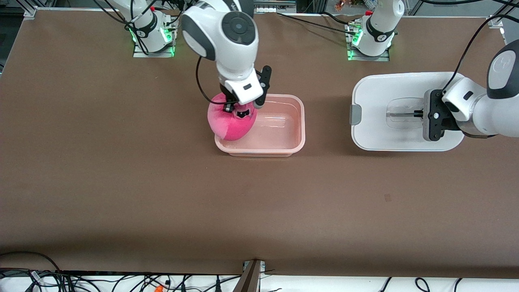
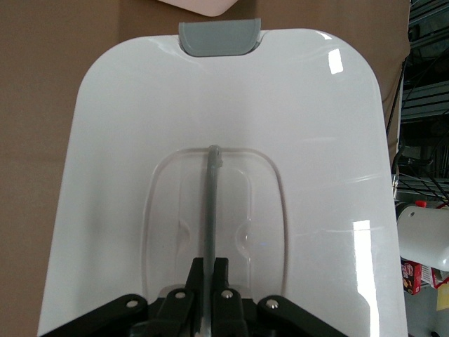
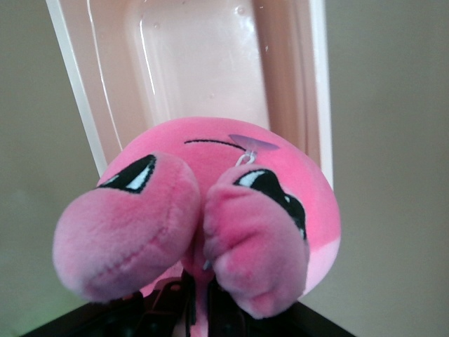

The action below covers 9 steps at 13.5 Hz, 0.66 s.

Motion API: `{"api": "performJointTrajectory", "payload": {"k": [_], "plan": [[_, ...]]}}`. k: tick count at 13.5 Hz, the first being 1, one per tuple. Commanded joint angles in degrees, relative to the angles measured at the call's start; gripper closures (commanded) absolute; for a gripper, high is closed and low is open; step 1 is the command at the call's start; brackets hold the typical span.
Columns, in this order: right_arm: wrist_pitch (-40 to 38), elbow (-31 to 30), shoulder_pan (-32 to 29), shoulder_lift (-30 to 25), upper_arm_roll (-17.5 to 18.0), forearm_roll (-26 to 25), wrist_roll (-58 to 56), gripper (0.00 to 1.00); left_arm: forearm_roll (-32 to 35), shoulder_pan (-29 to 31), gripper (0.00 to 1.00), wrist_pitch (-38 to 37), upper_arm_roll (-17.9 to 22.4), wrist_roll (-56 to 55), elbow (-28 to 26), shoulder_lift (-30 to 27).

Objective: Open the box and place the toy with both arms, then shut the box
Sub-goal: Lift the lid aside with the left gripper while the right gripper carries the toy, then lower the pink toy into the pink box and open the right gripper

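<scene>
Right claw (image 1: 239, 110) clamps toy (image 1: 231, 121) over box (image 1: 284, 142); left claw (image 1: 419, 114) grips lid (image 1: 377, 93) handle.

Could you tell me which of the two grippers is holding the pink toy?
The right gripper, over the open box, is shut on the toy; the left gripper instead grips the lid by its handle.

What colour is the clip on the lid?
Grey; the clip shows best in the left wrist view.

Left pincer (image 2: 208, 270) clamped on lid (image 2: 126, 140) handle bar (image 2: 212, 203); grey clip (image 2: 219, 36) visible.
</scene>
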Motion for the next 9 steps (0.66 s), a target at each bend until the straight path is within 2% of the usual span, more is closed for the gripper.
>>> {"api": "performJointTrajectory", "payload": {"k": [1, 4, 7, 9], "plan": [[0.2, 2.3, 1.6, 3.2, -0.6, -3.0, -0.1, 1.0, 1.0, -0.2, 1.0, -2.0, -0.3, -0.8, 4.0, 1.6], [3.1, 2.3, 2.9, 7.3, -0.6, -6.4, 0.2, 1.0, 1.0, -0.2, 1.0, -1.9, -0.3, -1.9, 5.6, 1.8], [7.7, 2.2, 2.9, 12.7, -0.7, -7.1, 4.3, 1.0, 1.0, -0.1, 1.0, -1.9, -0.3, -1.8, 5.8, 1.9], [12.0, 2.2, 3.5, 15.4, -0.9, -8.7, 7.0, 0.94, 1.0, -0.1, 1.0, -1.9, -0.3, -1.9, 5.9, 1.9]]}}
